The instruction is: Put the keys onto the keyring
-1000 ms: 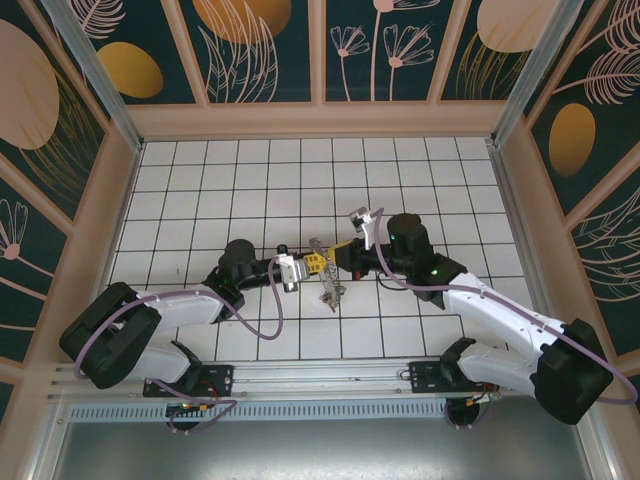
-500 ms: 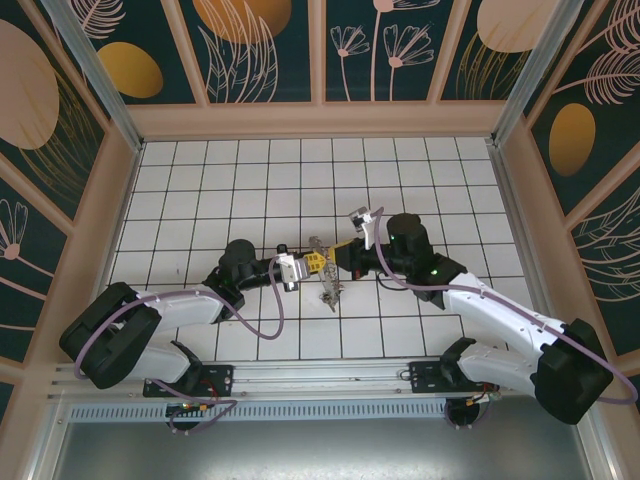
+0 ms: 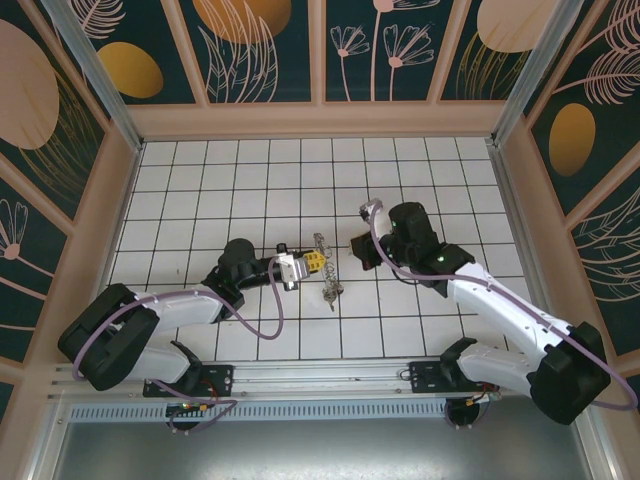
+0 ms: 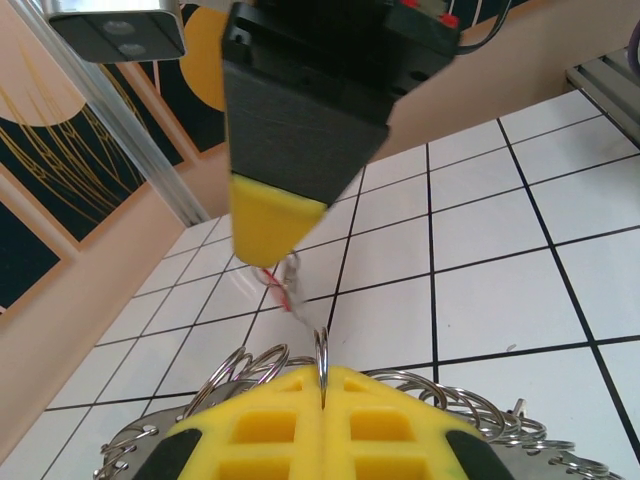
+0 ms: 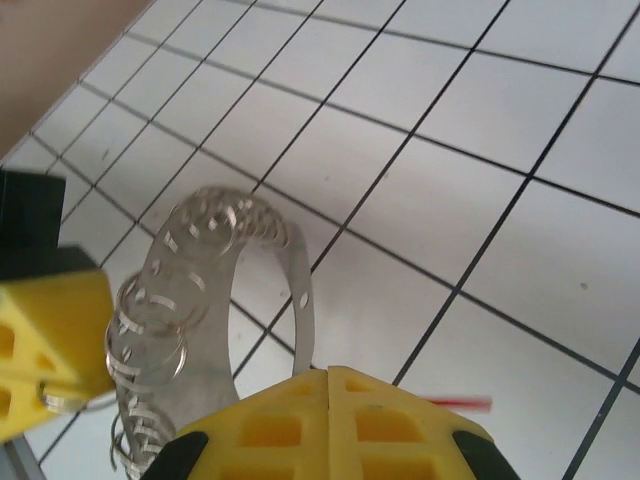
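The keyring [image 3: 328,284] hangs over the white tiles mid-table, a metal band fringed with several small rings [image 5: 303,300]. My left gripper [image 3: 313,262] is shut on it: in the left wrist view one thin ring [image 4: 322,352] stands pinched between the yellow jaws of that gripper [image 4: 322,388]. My right gripper [image 3: 360,250] sits a little to the right of the keyring, apart from it. Its jaws [image 5: 328,373] are shut, and a key with a red tag [image 4: 285,290] dangles from its yellow fingertip [image 4: 265,225]. A red streak of that tag [image 5: 462,403] shows beside the jaws.
The white tiled floor [image 3: 250,180] is boxed in by wooden walls [image 3: 320,118] with patterned panels. A metal rail [image 3: 320,375] runs along the near edge by the arm bases.
My right gripper has drawn back to the right and slightly away from the keyring. The left gripper and the keyring have stayed where they were.
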